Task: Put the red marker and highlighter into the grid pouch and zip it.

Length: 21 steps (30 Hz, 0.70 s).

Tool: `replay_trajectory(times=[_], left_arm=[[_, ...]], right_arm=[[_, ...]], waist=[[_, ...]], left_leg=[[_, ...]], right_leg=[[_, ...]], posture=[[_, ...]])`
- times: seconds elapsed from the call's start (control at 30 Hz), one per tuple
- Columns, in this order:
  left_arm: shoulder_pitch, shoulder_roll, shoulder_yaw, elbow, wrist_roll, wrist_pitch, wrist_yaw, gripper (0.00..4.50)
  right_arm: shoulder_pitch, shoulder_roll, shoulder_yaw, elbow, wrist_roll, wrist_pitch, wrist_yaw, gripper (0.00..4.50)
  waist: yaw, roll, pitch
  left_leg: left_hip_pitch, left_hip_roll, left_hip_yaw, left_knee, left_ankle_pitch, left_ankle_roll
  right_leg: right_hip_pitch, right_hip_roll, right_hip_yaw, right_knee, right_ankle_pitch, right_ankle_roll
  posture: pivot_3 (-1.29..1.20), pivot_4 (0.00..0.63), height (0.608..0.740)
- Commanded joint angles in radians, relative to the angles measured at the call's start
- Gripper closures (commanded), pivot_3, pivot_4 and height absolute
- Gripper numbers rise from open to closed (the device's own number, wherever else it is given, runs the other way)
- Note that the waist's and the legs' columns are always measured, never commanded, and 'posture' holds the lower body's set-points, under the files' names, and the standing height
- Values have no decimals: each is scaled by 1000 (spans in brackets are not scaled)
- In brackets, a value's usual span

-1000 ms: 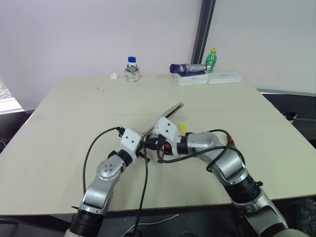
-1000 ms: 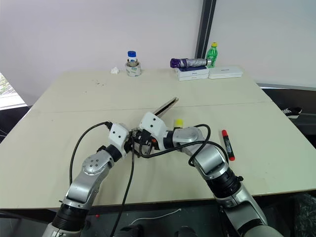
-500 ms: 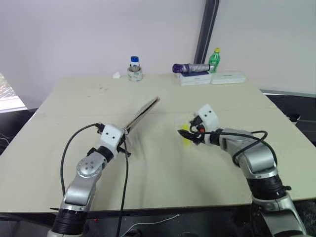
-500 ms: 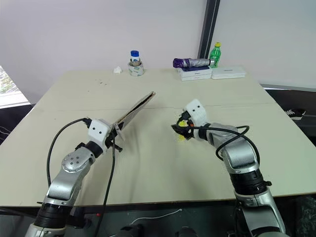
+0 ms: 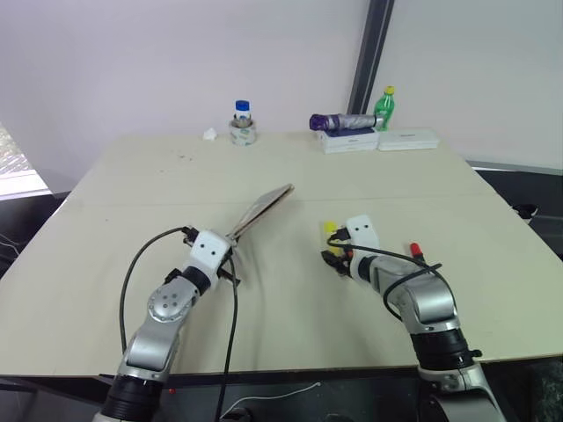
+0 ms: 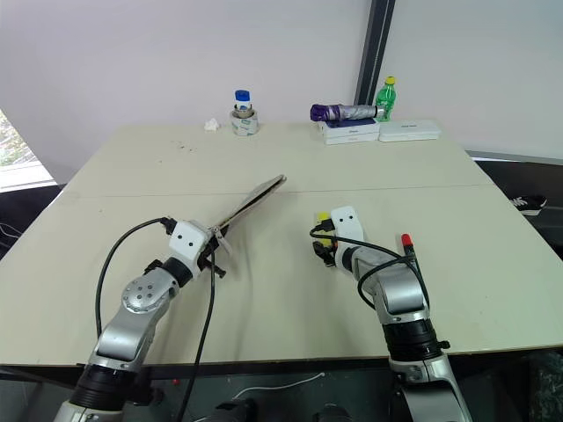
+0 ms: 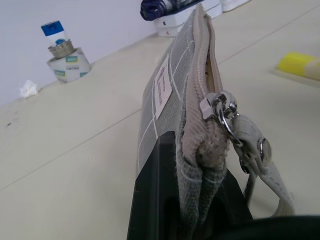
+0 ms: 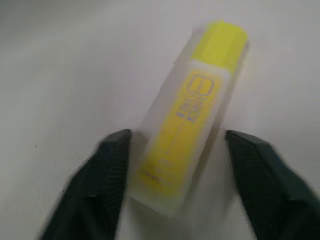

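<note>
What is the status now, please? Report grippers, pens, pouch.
Left gripper shut on grid pouch, held off table. Right gripper open, fingers astride highlighter lying on table. Red marker beside right arm, untouched.

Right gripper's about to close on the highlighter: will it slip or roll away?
The highlighter looks smooth and glossy, so it may slip if pinched lightly. Its body seems flattish, so rolling on the table is probably unlikely. The right gripper has fingers open on either side, so centring looks fine.

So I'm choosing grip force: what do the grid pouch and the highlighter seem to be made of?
The grid pouch looks like soft woven grey fabric: visible weave, a metal zipper slider, and a fabric strap pull. The highlighter looks like smooth hard plastic, yellow inside a translucent, slightly frosted shell with printed markings.
</note>
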Motion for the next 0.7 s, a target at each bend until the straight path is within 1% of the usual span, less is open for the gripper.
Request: replay_trajectory(times=[0.03, 0.07, 0.13, 0.27, 0.33, 0.47, 0.7], left_arm=[[-16, -5, -3, -11, 9, -26, 8, 4500], [-17, -6, -3, -8, 11, -28, 8, 4500], [-19, -5, -6, -1, 18, -37, 6, 4500], [-23, -2, -8, 10, 20, -52, -1, 4500], [-26, -5, -9, 12, 8, -59, -12, 4500], [-23, -20, -16, -2, -29, -64, -46, 4500], [-21, -27, -20, -9, -34, -64, -66, 4500]], right_arm=[[3, -15, 4, -17, -11, -6, -1, 3462], [1, -21, 3, -21, -12, -7, 1, 3639], [-6, -54, 15, -37, -19, -23, 26, 3614], [-37, -216, 57, -109, -18, -115, 180, 3614], [-71, -259, 21, -142, 32, -112, 240, 3614], [-115, -297, -5, -203, 90, -91, 311, 3614], [-123, -300, 27, -231, 108, -88, 342, 3614]], waist=[[0, 0, 0], [0, 0, 0], [0, 0, 0], [3, 0, 0], [0, 0, 0], [-5, 0, 0], [4, 0, 0]], left_leg=[[0, 0, 0, 0, 0, 0], [0, 0, 0, 0, 0, 0], [0, 0, 0, 0, 0, 0], [-1, -1, 0, 0, 0, 0], [-1, -1, 0, 0, 0, 0], [-1, 0, 0, 0, 0, 0], [-1, 0, 0, 1, 0, 1]], right_leg=[[0, 0, 0, 0, 0, 0], [0, 0, 0, 0, 0, 0], [0, 0, 0, 0, 0, 0], [0, -1, 0, 0, 0, 0], [0, -1, 0, -1, 0, 0], [-1, 1, 0, -1, 0, 0], [0, -1, -1, -2, 0, 1]], posture=[[0, 150, 737], [0, 150, 737], [0, 150, 737], [0, 150, 737], [0, 150, 737], [0, 150, 737], [0, 150, 737]])
